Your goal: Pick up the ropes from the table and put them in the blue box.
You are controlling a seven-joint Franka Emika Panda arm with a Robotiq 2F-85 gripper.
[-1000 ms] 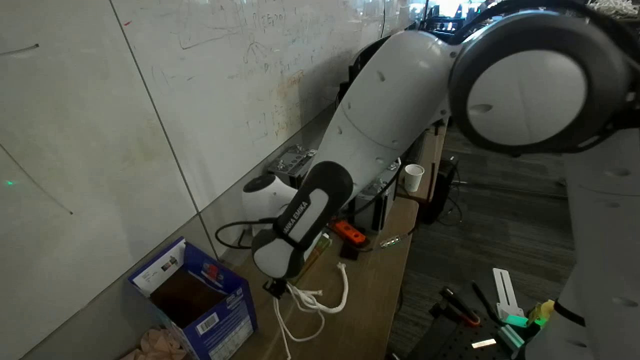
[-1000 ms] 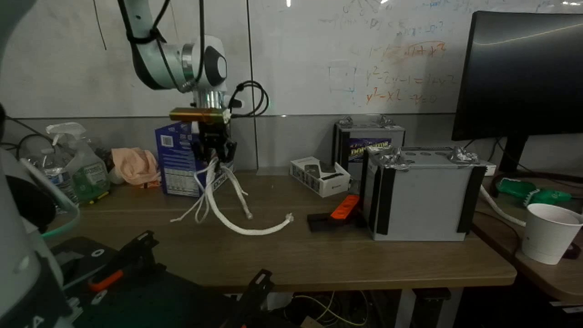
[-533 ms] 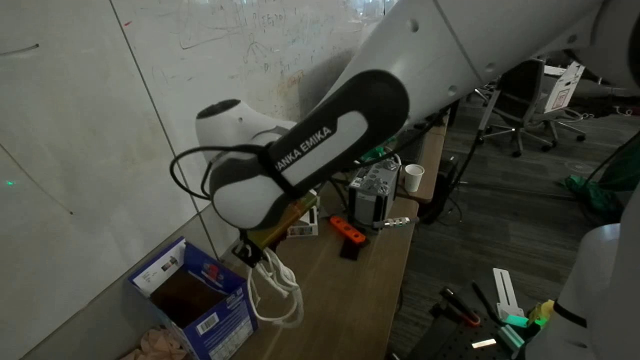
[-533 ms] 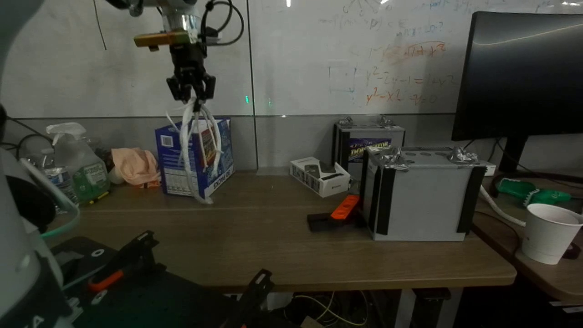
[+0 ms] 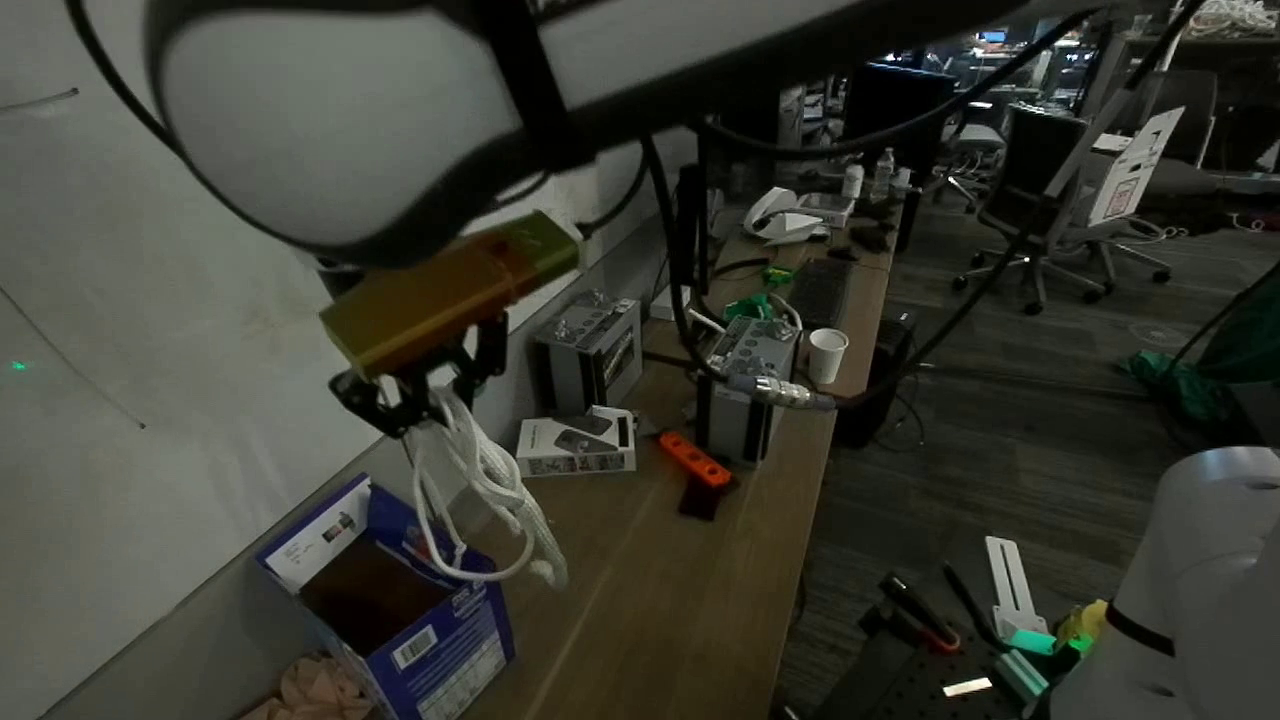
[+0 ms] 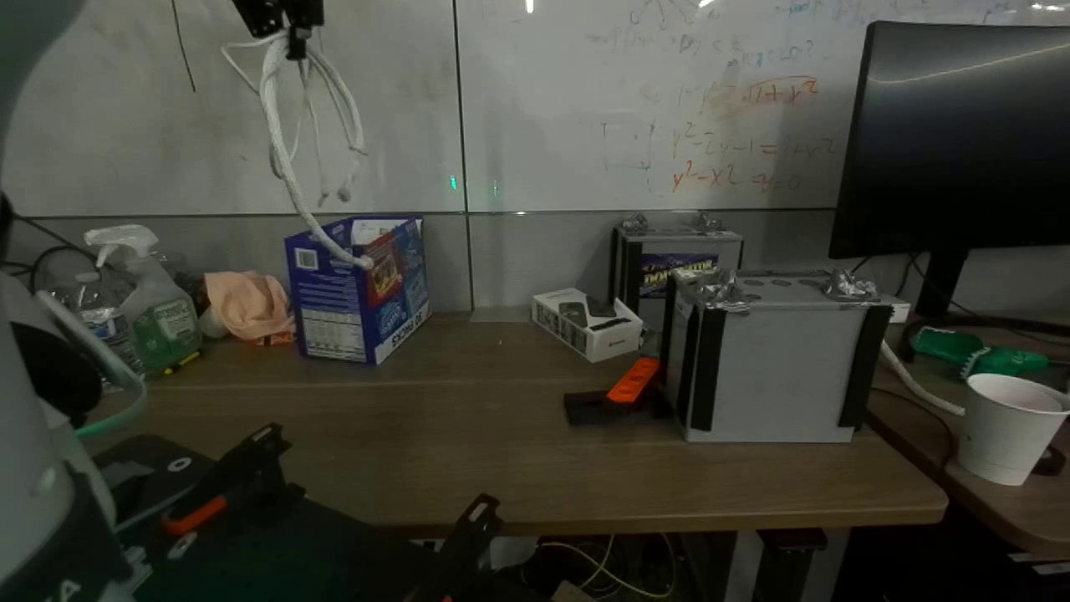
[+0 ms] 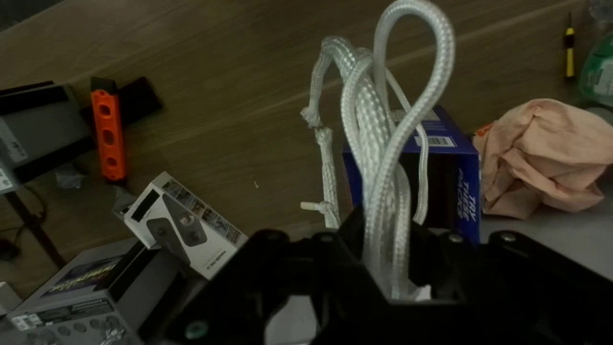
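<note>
My gripper [image 5: 430, 412] is shut on a bundle of white ropes [image 5: 490, 480] and holds it high above the table. In an exterior view the gripper [image 6: 288, 38] is partly cut off at the top edge, and the ropes [image 6: 276, 125] dangle, one thick end in front of the blue box [image 6: 330, 305]. The blue box [image 5: 450, 640] stands open at the top against the whiteboard wall. In the wrist view the ropes [image 7: 378, 134] loop up between the fingers [image 7: 385, 235] and partly cover the box [image 7: 469, 191] and its dark opening.
A peach cloth [image 6: 248, 305] and a spray bottle [image 6: 159, 309] stand beside the box. A white carton [image 6: 589, 324], an orange tool [image 6: 634, 380] and grey cases [image 6: 777, 359] stand on the table [image 6: 501, 485]. A paper cup [image 6: 1010, 431] is further along.
My gripper has risen well above the table with the ropes in it, and in an exterior view it has shifted left. The ropes now hang free. The box has not moved.
</note>
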